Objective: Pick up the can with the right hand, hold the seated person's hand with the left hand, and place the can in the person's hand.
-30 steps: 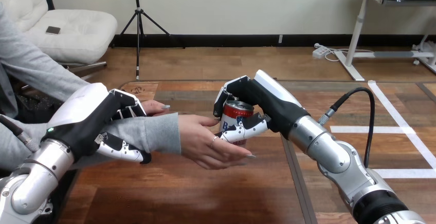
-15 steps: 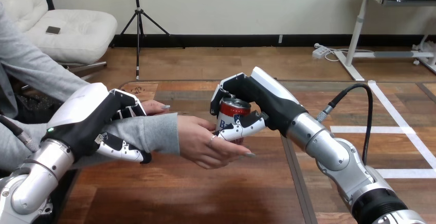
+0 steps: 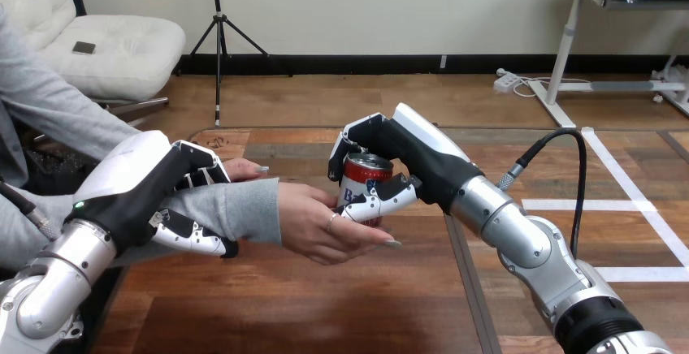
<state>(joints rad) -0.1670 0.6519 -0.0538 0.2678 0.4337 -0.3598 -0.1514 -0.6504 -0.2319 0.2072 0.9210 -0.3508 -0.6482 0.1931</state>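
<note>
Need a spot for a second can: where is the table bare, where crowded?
Bare: the table at its near edge, between the two arms, and its far strip beyond the can. Crowded: the middle, where the right hand grips the can at the person's hand, and the left hand clasps the person's forearm.

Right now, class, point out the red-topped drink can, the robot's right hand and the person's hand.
red-topped drink can (image 3: pixel 365 173): head view, red upper side.
right hand (image 3: pixel 404 153): head view, black palm side.
person's hand (image 3: pixel 305 213): head view, open palm.

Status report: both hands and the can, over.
Left hand curled round the person's grey-sleeved forearm. Right hand gripping red-and-white metal can at the person's hand. Nothing blocking.
</note>
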